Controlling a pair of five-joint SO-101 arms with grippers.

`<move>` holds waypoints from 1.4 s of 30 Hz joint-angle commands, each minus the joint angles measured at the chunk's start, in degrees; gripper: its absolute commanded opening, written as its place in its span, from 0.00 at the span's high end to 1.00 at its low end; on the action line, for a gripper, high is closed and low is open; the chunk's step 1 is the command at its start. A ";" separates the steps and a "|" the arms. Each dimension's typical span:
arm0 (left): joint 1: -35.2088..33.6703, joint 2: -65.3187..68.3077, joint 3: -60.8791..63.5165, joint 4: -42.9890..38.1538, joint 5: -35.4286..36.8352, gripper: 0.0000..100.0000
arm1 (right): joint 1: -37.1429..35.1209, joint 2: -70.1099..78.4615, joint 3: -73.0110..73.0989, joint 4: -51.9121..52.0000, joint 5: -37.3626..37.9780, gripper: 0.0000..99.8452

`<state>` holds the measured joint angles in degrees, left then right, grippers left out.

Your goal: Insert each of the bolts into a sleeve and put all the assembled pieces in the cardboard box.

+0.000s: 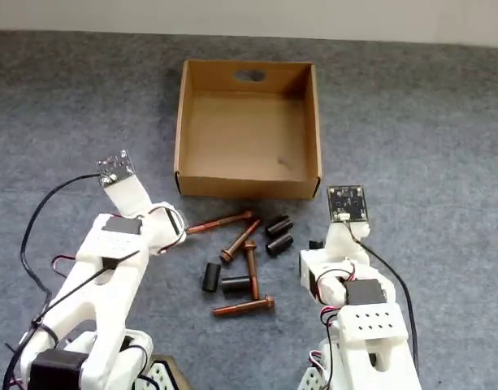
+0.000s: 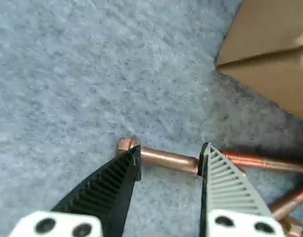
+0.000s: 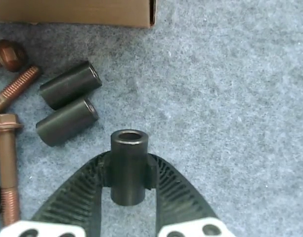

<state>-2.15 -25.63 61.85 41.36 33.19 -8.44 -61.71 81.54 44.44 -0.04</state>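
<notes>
TWO ARMS, ONE BOLT, ONE SLEEVE: Two robot arms stand at a grey, felt-covered bench [image 1: 427,122]. The left pincer [image 2: 171,152] is released. Its ribbed fingers [image 2: 116,180] are set either side of the smooth shank of a copper-coloured bolt [image 2: 163,159], just behind the hexagonal head. Whether they touch the metal cannot be told.

That bolt lies flat on the bench, just off the front left corner of the cardboard box [image 1: 247,186]. Its head is toward the left edge of the bench and its threaded end points toward the middle.

The right pincer [image 3: 129,165] is clenched on a black sleeve [image 3: 127,148]. It grips the sleeve round its middle, with the open bore turned toward the box. Whether the sleeve is lifted off the bench cannot be told.

The box sits open-topped toward the far edge of the bench, about midway along it. The loose parts lie between the box and the near edge:
- A pair of sleeves [image 3: 70,85] lies side by side, near the held one.
- Four other bolts [image 1: 239,240] are fanned out at mid-bench.
- Two further sleeves [image 1: 210,277] lie closer to the near edge, one of them against a bolt's shank.

The bolts and sleeves on the bench lie as separate pieces.
</notes>
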 commanded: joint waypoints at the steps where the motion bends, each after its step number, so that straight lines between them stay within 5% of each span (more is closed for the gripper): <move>1: -1.27 -0.57 -1.80 -0.53 0.18 0.79 | 1.19 -0.84 -0.31 -0.75 0.53 0.99; 5: -1.27 -0.57 -5.76 1.93 0.18 0.79 | 1.19 -0.84 -0.31 -0.75 0.53 0.99; 14: 4.44 -0.04 -13.32 23.47 0.26 0.79 | 1.19 -0.84 -0.31 -0.75 0.53 0.99; 26: 4.97 0.04 -4.44 7.47 7.82 0.79 | 1.19 -0.84 -0.31 -0.75 0.53 0.99; 35: 4.97 1.89 -4.35 6.86 7.91 0.79 | 1.19 -0.84 -0.31 -0.75 0.53 0.99; 42: 2.59 21.49 -14.55 7.30 7.91 0.79 | 1.19 -0.84 -0.31 -0.75 0.53 0.99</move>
<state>1.80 -11.82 51.47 48.84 40.75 -7.91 -61.71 81.54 44.44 -0.04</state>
